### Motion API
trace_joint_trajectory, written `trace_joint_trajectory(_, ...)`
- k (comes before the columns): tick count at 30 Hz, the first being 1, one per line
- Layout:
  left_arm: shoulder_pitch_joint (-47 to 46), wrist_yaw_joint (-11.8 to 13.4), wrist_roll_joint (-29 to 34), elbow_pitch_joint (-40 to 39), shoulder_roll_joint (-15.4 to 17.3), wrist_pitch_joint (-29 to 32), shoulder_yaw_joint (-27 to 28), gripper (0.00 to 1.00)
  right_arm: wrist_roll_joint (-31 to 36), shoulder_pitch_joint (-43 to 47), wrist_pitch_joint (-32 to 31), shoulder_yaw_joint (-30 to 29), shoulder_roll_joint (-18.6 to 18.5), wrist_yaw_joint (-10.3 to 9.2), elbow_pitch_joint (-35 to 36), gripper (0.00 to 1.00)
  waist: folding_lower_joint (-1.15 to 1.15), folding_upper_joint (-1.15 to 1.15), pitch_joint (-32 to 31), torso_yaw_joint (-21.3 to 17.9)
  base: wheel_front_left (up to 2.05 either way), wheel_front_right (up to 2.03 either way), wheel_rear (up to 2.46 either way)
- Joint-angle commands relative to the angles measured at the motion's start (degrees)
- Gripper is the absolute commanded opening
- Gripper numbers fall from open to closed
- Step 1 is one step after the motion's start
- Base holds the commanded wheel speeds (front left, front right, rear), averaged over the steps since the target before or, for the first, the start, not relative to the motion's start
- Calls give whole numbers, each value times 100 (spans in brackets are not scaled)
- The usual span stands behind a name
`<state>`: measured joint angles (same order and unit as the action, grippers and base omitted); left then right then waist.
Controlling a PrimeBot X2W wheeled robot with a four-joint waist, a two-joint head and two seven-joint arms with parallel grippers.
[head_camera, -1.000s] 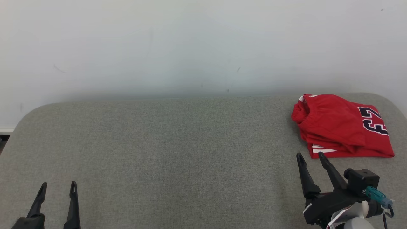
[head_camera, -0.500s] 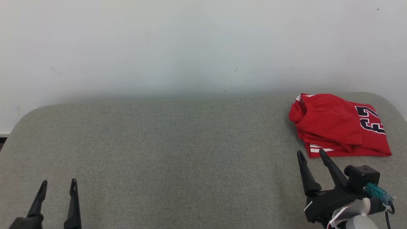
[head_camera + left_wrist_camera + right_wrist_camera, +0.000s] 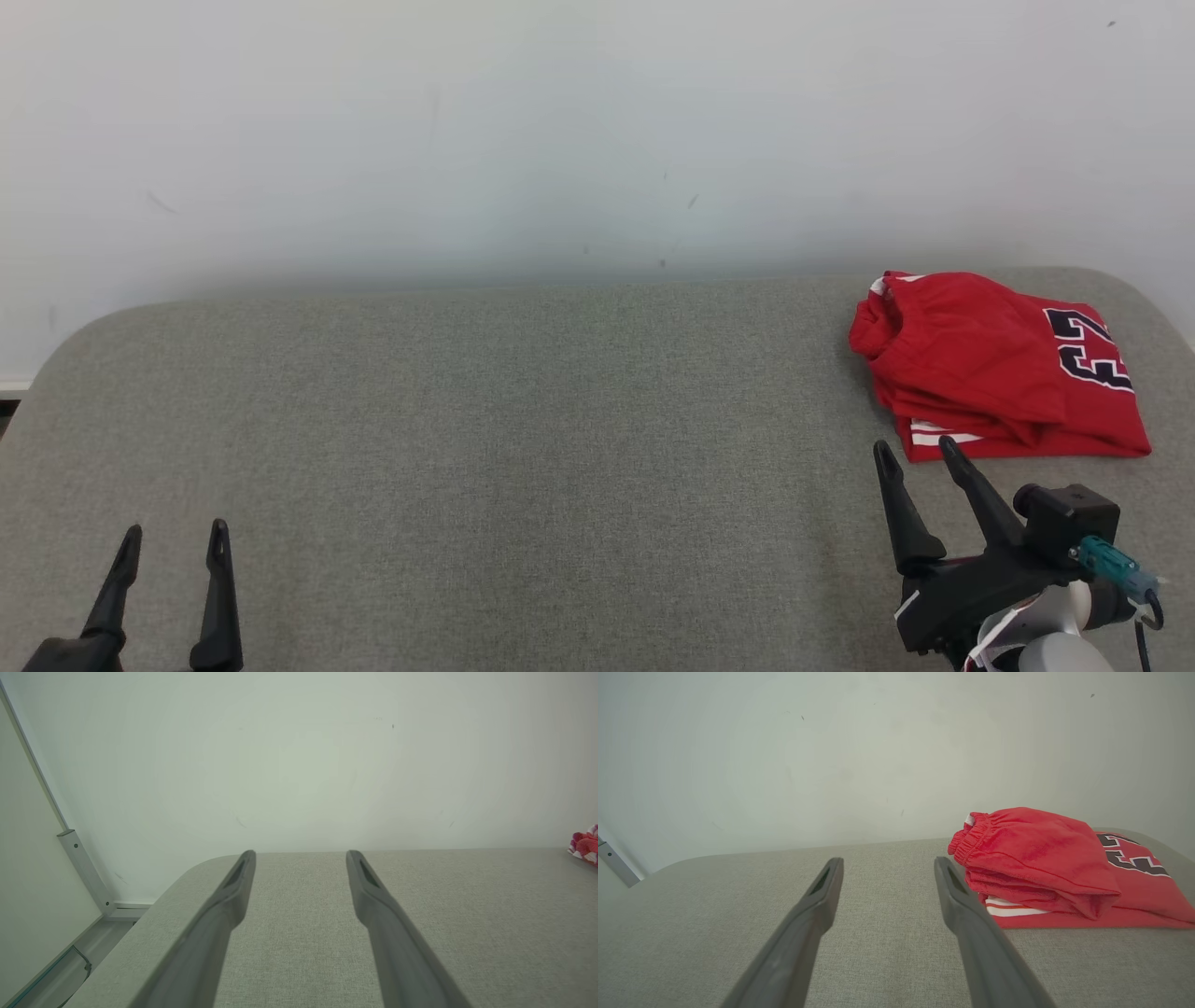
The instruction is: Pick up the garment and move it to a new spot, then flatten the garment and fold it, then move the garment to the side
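Garment: folded red jersey shorts [image 3: 990, 373], far right on grey fabric counter [image 3: 523, 420].
Left claw [image 3: 176, 527]: wide open, empty, near left.
Right claw [image 3: 914, 443]: wide open, empty, just beside shorts.

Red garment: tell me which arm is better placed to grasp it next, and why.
Right, most likely. The right gripper stands open just short of the red garment, which lies at the right end of the grey table. The left gripper, also open, sits far off at the left end.
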<state>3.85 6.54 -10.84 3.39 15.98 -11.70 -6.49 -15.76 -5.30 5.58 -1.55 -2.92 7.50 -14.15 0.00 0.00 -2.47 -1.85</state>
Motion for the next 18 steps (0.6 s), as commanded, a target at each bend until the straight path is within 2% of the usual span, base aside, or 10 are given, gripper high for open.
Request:
trace_joint_trajectory(1,-18,-19,-56,-38,1,-41,8,100,42,33,6,-23,-5,-5,29,100,0,0,0,2,0,0,0)
trace_joint_trajectory(2,-1,-8,-49,-27,-13,-7,-4,0,0,4,-3,0,1,0,5,0,0,0,1,1,0,0,0)
trace_joint_trajectory(7,115,-8,-77,207,-200,14,-83,0,-20,213,-16,13,33,0,-256,0,0,0,3,2,0,0,0)
trace_joint_trajectory(18,-202,-234,-1396,468,-376,176,25,0,-1190,-19,-364,-249,27,0,-376,0,0,0,31,19,0,0,0)
